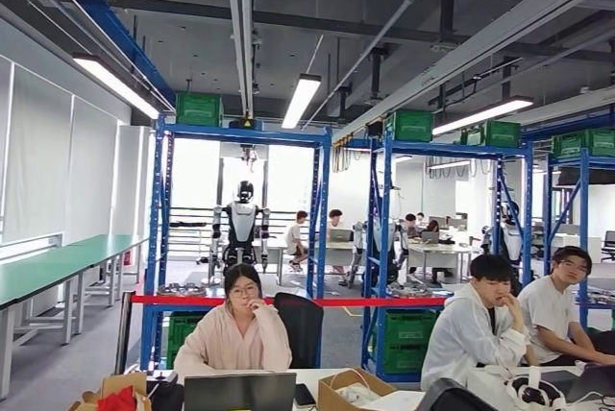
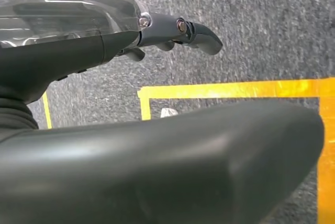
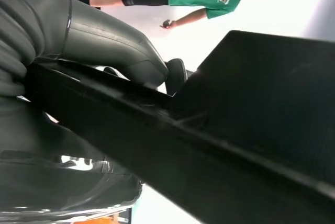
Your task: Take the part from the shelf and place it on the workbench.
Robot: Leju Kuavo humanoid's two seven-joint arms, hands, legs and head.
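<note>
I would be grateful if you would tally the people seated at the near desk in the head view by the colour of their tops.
Pale pink top: 1, the person behind the laptop
White top: 2, the person in the white jacket and the person in the white T-shirt
Total: 3

people (image 1: pixel 235 329) seated before shelves (image 1: pixel 239 229), crates (image 1: pixel 198 108) on top

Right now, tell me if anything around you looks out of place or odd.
Nothing looks spilled, broken or askew. The right hand holds a flat black part. The left hand hangs over grey floor with yellow tape; a small pale scrap lies by the tape corner.
</note>
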